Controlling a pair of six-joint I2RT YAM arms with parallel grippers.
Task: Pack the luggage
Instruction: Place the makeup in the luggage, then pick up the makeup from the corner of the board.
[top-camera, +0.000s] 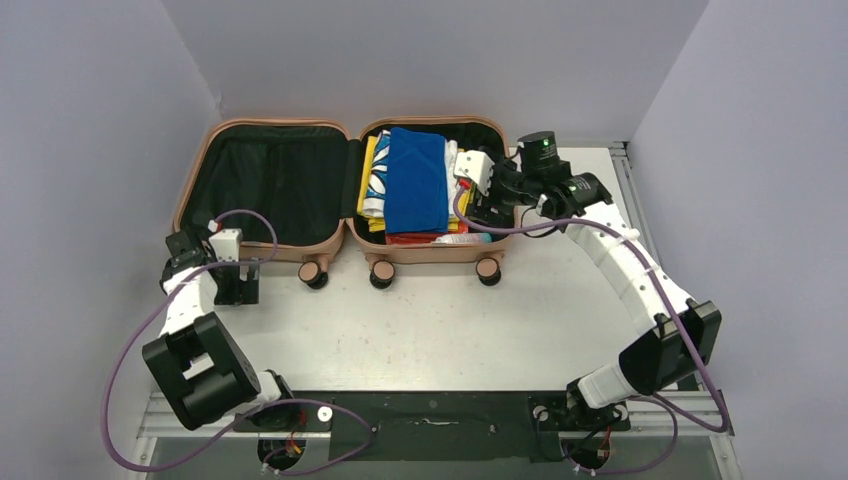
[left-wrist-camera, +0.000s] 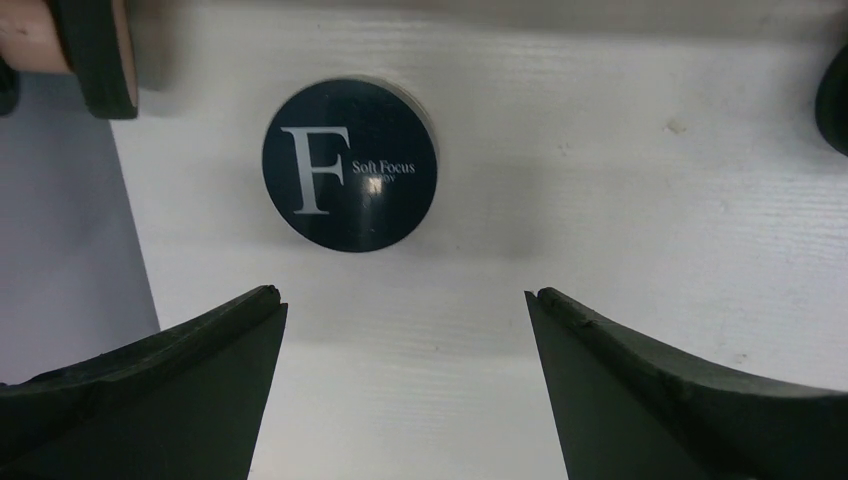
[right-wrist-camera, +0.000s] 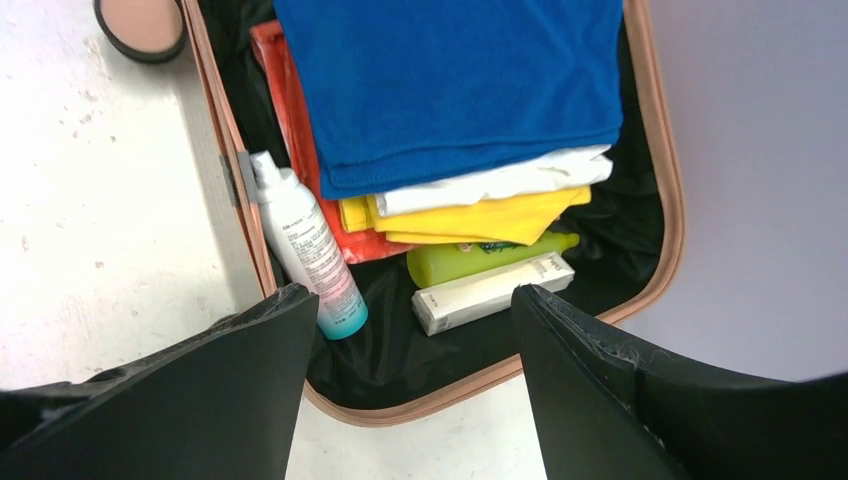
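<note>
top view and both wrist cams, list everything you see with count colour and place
luggage: 1, salmon pink, open flat, far side of table
wheels: 4 showing, pink and black, near edge
blue cloth: 1, blue, top of stack, right half
lower clothes: at least 3, white, yellow, red-orange, under it
spray bottle: 1, white, teal base, beside stack
green bottle: 1, yellow-green, beside stack
white box: 1, white, next to green bottle
round compact: 1, dark, white F, on table
table: 1, white, under everything
left gripper: 1, black, open, near the compact
right gripper: 1, black, open, above the packed half
</note>
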